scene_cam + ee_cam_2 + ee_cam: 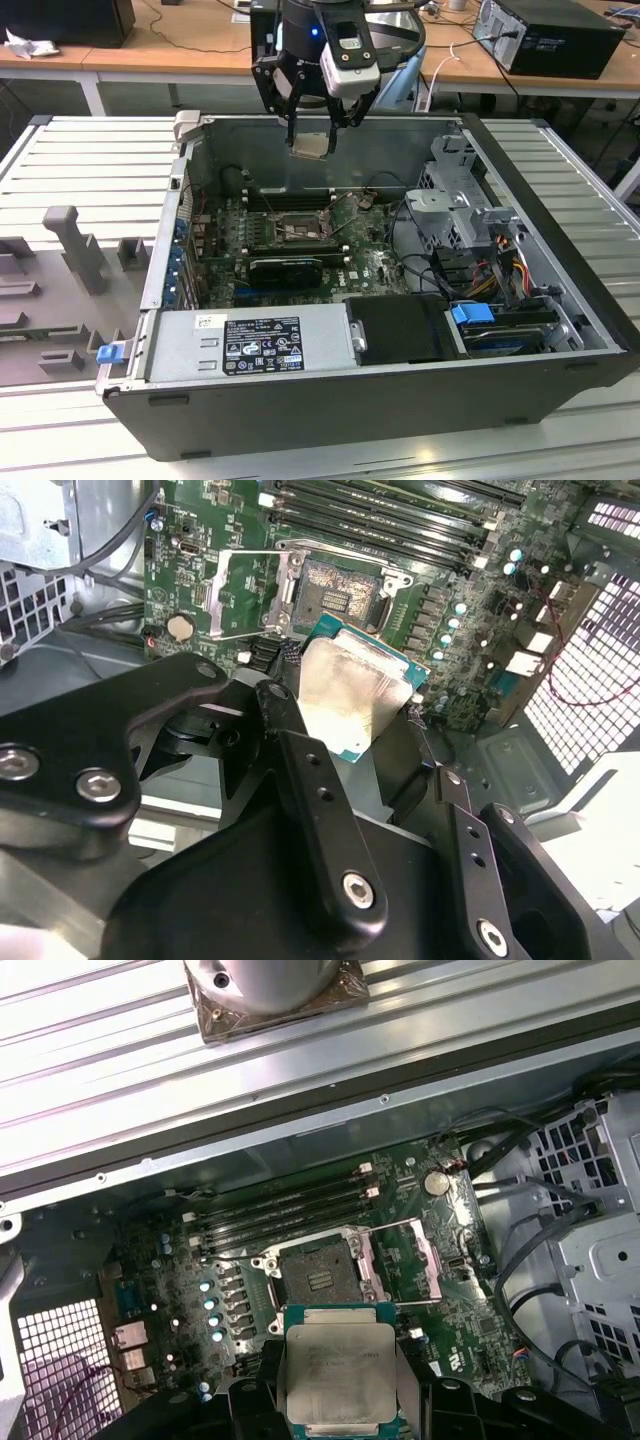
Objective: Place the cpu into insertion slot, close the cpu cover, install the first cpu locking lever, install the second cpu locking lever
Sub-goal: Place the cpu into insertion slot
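The end effector [313, 140] pinches the cpu [311, 147] by its edges, high over the open computer case [400, 410] and well apart from the insertion slot [297, 230] on the green board [372, 266] below, I think so its flat under side stays free to face that slot.

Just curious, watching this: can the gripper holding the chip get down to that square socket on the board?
Probably yes. The gripper holds the cpu above the open case; the insertion slot lies bare below, its cpu cover swung aside, and no cable crosses it.
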